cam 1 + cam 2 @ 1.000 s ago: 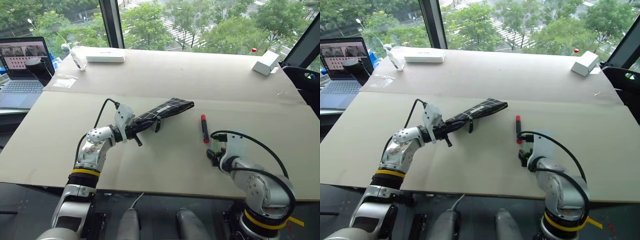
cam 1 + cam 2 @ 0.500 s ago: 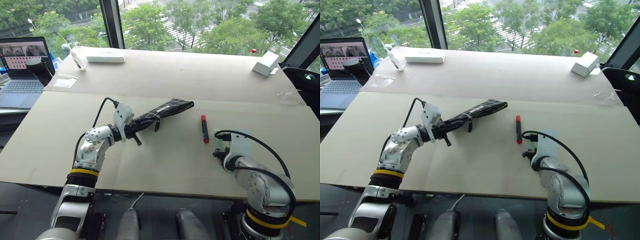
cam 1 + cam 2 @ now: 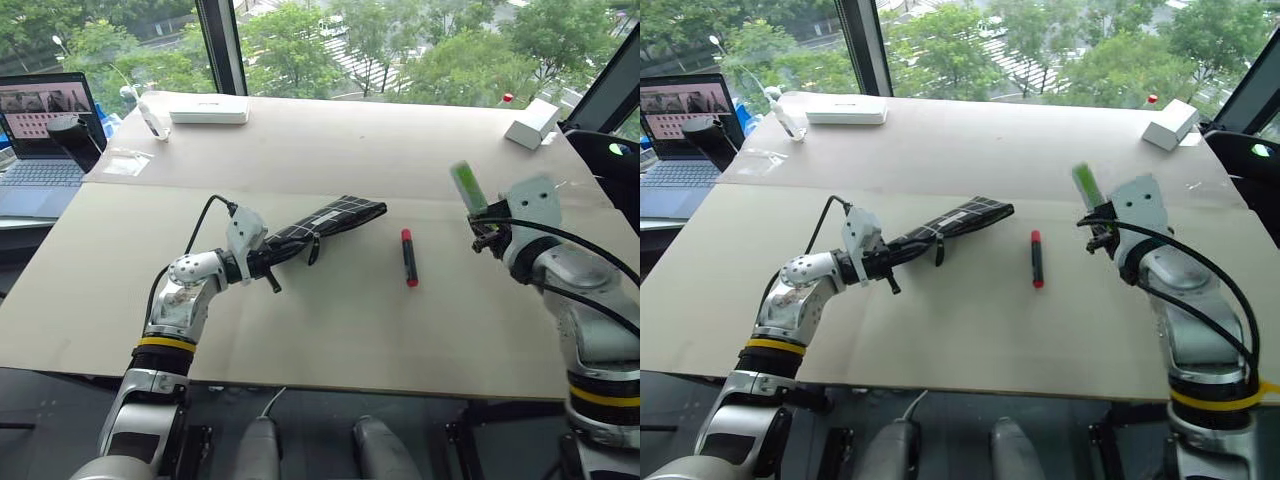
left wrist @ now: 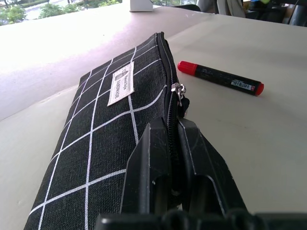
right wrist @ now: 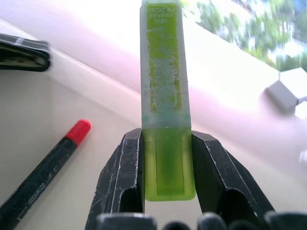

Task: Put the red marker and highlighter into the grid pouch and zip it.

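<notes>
both hands clamp: right hand (image 5: 165, 191) on the chunky lime highlighter (image 5: 164, 91), left hand (image 4: 173, 158) on the black white-gridded pouch (image 4: 110, 124).

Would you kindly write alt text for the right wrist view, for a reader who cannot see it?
The right gripper holds the highlighter between its black jaws, the pen sticking out past them above the table. The red marker lies on the table, with an end of the grid pouch beyond it.

Grid pouch (image 3: 322, 223): black, white-lined, flat, left-centre. Red marker (image 3: 409, 257): black barrel, red cap far, lying right of pouch. Highlighter (image 3: 467, 188): lime, raised, far right.
</notes>
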Controlling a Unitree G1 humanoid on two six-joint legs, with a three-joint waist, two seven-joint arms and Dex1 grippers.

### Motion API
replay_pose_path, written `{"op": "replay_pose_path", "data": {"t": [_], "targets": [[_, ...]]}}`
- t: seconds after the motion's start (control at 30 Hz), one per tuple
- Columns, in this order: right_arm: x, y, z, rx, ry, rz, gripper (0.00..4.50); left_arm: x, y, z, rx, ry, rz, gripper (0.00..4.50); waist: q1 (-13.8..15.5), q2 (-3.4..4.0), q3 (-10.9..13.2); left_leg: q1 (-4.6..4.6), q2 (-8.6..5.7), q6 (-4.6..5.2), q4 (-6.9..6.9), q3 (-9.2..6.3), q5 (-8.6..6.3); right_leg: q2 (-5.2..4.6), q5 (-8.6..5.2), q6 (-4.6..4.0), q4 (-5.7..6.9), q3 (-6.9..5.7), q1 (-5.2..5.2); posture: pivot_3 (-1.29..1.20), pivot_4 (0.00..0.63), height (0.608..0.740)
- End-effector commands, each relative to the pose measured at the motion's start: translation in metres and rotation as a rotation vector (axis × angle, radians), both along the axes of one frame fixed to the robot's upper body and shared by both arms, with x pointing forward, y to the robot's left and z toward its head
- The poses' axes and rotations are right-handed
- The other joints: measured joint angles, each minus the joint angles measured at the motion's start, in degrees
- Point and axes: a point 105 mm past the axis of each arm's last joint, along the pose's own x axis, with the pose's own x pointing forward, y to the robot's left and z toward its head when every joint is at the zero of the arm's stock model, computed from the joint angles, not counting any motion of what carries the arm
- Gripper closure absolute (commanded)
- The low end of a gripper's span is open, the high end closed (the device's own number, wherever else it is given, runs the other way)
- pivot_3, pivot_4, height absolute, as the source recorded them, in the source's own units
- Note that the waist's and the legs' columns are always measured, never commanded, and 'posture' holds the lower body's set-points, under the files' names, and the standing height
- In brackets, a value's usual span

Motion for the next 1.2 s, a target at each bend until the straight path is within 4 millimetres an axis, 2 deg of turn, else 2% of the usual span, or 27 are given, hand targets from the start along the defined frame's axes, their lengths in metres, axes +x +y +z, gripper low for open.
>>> {"op": "replay_pose_path", "data": {"t": [0.03,0.1,0.2,0.43,0.57,0.73,1.0,1.2], "targets": [[-0.007,0.018,0.006,-0.332,-0.101,0.250,3.49,-0.003,0.003,0.017,-0.002,-0.054,-0.012,4.50,0.0,0.00,0.0,0.00,-0.01,0.00,0.01,0.01,0.00,-0.01,0.00,0.00,-0.01,0.01,0.00,0.00,0.150,0.740],[-0.006,0.020,0.000,-0.468,-0.114,0.317,3.49,-0.004,0.004,0.019,0.002,-0.057,-0.011,4.50,0.0,0.00,0.0,0.00,-0.02,0.00,0.02,0.04,0.00,-0.03,0.00,0.00,-0.01,0.02,0.00,0.00,0.150,0.740],[0.002,0.031,-0.002,-0.558,-0.162,0.376,3.49,-0.008,0.005,0.021,0.009,-0.061,-0.016,4.50,-0.1,0.00,0.0,0.02,0.01,0.00,0.05,0.04,0.00,-0.01,0.01,-0.01,0.02,0.02,0.00,0.00,0.150,0.740],[0.021,0.065,-0.004,-0.599,-0.238,0.462,3.49,-0.013,0.007,0.024,0.024,-0.061,-0.015,4.50,0.1,0.00,0.0,0.02,-0.01,-0.02,0.07,0.04,0.01,-0.02,0.03,-0.04,0.07,0.03,-0.01,0.00,0.150,0.740],[0.025,0.071,-0.003,-0.614,-0.257,0.482,3.49,-0.016,0.007,0.021,0.029,-0.055,-0.014,4.50,0.5,0.01,0.0,0.02,-0.01,-0.04,0.08,0.03,0.02,-0.02,0.03,-0.05,0.07,0.01,0.02,0.00,0.150,0.740],[0.029,0.064,-0.010,-0.706,-0.258,0.483,3.49,-0.018,0.006,0.021,0.021,-0.052,-0.008,4.50,0.5,0.01,0.0,0.01,-0.02,-0.03,0.10,0.03,0.02,-0.04,0.04,-0.06,0.09,0.01,0.02,0.00,0.150,0.740],[0.035,0.046,-0.009,-0.785,-0.271,0.433,3.49,-0.017,0.004,0.022,0.016,-0.050,-0.012,4.50,0.3,0.01,0.0,0.02,-0.02,-0.03,0.10,0.03,0.02,-0.03,0.04,-0.07,0.11,0.01,0.01,0.00,0.150,0.740],[0.039,0.048,-0.012,-0.795,-0.269,0.418,3.49,-0.016,-0.001,0.023,0.015,-0.051,-0.029,4.50,0.3,0.01,0.0,0.02,-0.02,-0.04,0.11,0.03,0.02,-0.03,0.04,-0.07,0.13,0.01,0.01,0.00,0.150,0.740]]}}
